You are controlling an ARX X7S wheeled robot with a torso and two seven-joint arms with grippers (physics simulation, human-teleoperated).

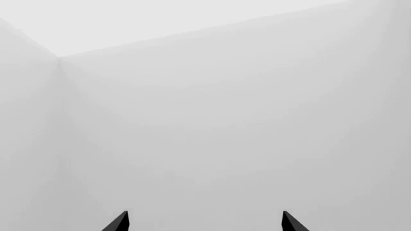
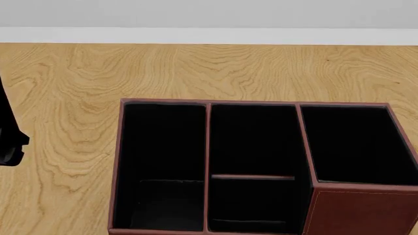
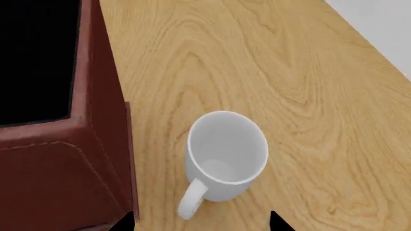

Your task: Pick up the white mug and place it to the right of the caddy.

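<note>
The white mug (image 3: 226, 156) stands upright on the wooden table (image 3: 289, 72), a small gap from the outer wall of the reddish-brown caddy (image 3: 64, 159). Its loop handle (image 3: 191, 201) points toward my right gripper (image 3: 202, 223), which is open, its two dark tips either side of the handle's end and gripping nothing. In the head view the caddy (image 2: 356, 210) fills the lower middle with its black-lined compartments, and the mug is out of frame. My left gripper (image 1: 205, 222) is open and empty, facing bare white walls.
The wooden table (image 2: 196, 68) runs back to a white wall. A black part of my left arm (image 2: 10, 144) shows at the head view's left edge. In the right wrist view the table's edge (image 3: 369, 41) lies beyond the mug.
</note>
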